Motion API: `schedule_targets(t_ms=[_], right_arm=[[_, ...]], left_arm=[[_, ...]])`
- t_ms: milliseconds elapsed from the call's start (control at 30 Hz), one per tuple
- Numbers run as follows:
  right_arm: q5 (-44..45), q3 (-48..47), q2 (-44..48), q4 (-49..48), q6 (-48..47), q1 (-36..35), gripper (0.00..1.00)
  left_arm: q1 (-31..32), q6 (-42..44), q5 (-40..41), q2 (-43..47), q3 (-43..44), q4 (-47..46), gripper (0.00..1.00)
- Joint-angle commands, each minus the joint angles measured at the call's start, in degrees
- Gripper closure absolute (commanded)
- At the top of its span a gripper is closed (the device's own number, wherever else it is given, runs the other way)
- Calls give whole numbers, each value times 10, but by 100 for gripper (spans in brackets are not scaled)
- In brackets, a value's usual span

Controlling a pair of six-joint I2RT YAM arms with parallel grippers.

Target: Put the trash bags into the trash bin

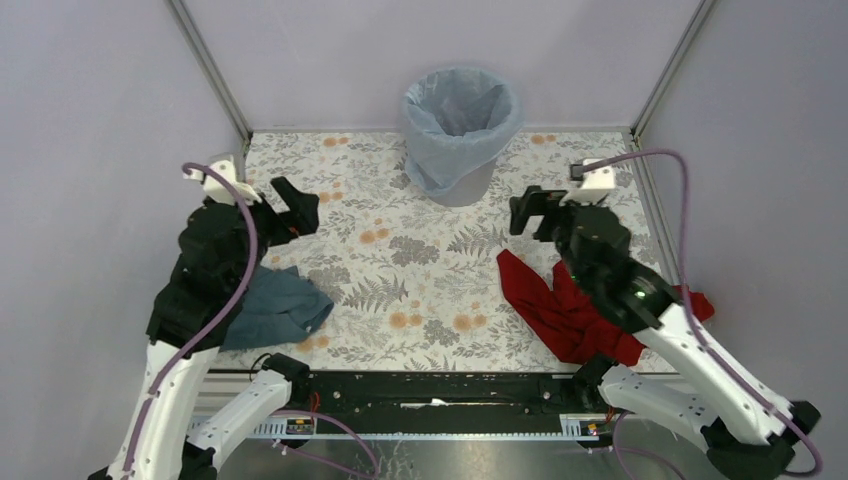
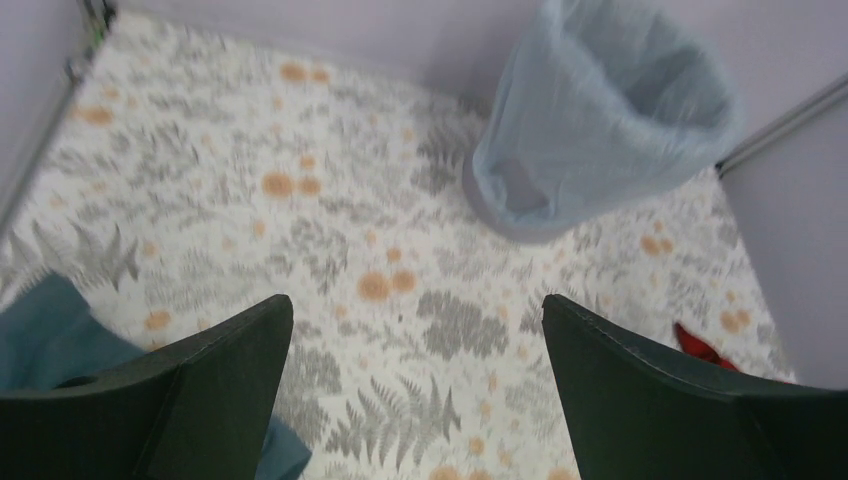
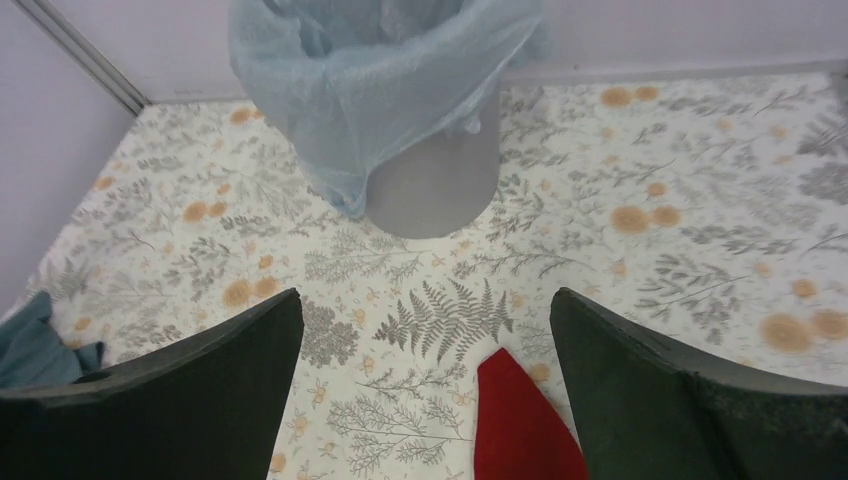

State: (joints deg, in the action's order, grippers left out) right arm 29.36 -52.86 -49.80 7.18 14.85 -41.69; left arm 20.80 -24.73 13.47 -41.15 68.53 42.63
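Left pincer (image 1: 297, 212) and right pincer (image 1: 530, 212) both released, empty. Trash bag (image 1: 455, 118) sits ahead of both, well apart, lining the trash bin (image 1: 468, 186) and draped over its rim. Likely light, thin, slippery, tearable; pinch the loose hanging fold.

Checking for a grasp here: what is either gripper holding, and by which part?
Nothing. The left gripper and right gripper both stand open and empty; the trash bag is draped over the trash bin, untouched.
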Motion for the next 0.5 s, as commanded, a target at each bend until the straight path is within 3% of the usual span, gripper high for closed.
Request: schedule_targets(t_ms=[0, 167, 467], right_arm=[[21, -164, 52, 211, -39, -3, 0], [0, -265, 72, 239, -42, -3, 0], [37, -245, 99, 167, -59, -3, 0]], left_arm=[[1, 51, 51, -14, 101, -47, 1], [1, 52, 45, -26, 144, -62, 1], [1, 42, 60, -25, 170, -61, 1]])
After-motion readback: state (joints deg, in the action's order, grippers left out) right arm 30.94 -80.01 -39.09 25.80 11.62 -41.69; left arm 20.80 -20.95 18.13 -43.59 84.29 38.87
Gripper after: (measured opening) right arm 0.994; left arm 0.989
